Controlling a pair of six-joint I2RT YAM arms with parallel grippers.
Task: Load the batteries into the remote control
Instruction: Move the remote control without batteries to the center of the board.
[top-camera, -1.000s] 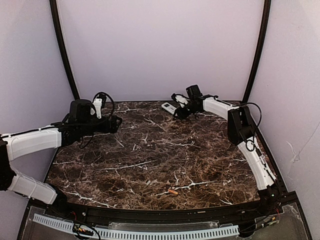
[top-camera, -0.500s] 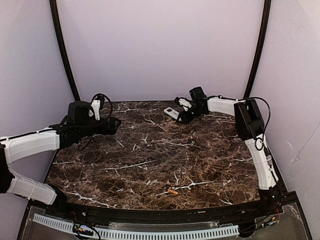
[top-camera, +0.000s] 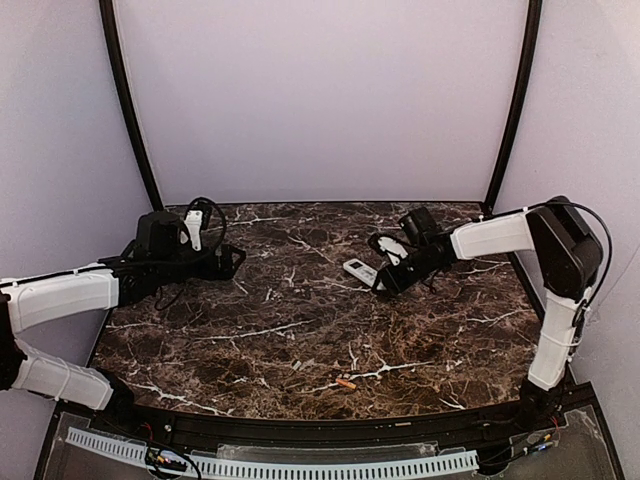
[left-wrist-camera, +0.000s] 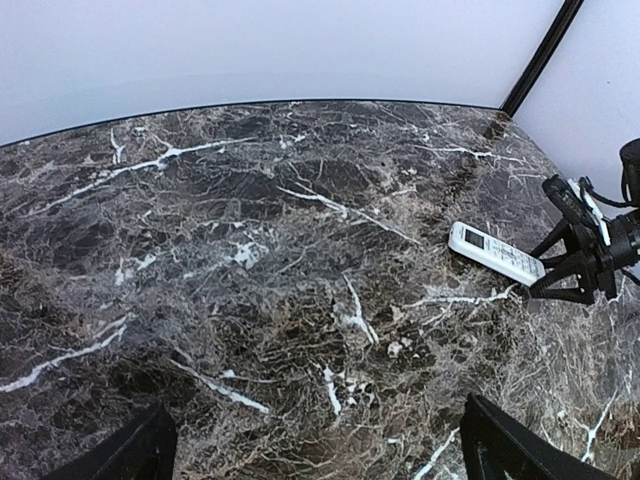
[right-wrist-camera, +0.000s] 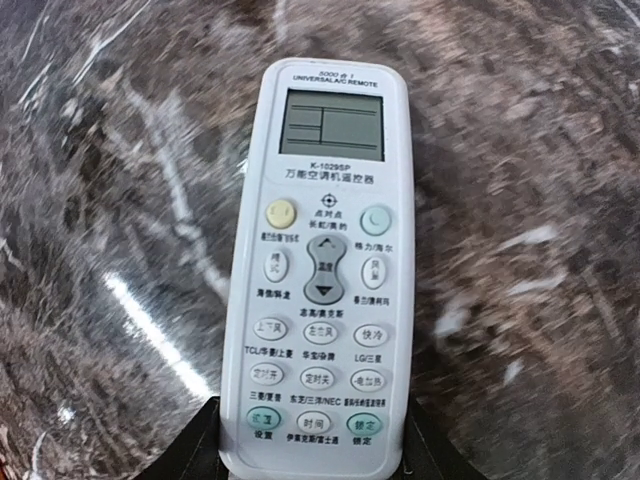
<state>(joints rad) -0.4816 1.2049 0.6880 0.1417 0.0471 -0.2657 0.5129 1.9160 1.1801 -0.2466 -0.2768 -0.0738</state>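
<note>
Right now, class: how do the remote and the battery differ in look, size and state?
The remote is white, flat and rectangular; the battery is an orange cylinder. The remote is far bigger than the battery. The right fingers grip the remote's end; the battery lies loose on the table, untouched. Both are longer than wide.

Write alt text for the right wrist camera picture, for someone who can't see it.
A white remote control, display window and buttons facing the camera, is clamped at its near end by the right gripper. Blurred dark marble table lies behind it.
</note>
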